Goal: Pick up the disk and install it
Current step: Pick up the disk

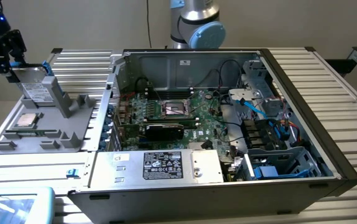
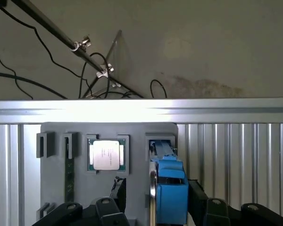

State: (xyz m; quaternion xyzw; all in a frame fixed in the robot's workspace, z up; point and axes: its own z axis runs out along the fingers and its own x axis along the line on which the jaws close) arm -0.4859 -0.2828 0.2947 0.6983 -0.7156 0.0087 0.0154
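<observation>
The disk (image 1: 34, 86), a silver-grey drive with a white label and a blue carrier, stands on edge in a slot of the grey holder (image 1: 41, 137) at the exterior view's left. My black gripper (image 1: 17, 64) sits over the disk's top edge. In the wrist view the blue carrier edge (image 2: 170, 190) rises between my fingers. One finger (image 2: 195, 195) lies against the blue plastic, and the other finger (image 2: 119, 188) stands a little apart from the silver side. The gripper (image 2: 158, 194) is open around the disk.
A square CPU chip (image 2: 106, 154) and a green memory stick (image 2: 69, 181) lie in the holder (image 2: 137, 136). At the exterior view's right, the open computer case (image 1: 328, 154) holds a motherboard (image 1: 172, 114), a silver power supply (image 1: 160, 165) and a drive cage (image 1: 281, 163).
</observation>
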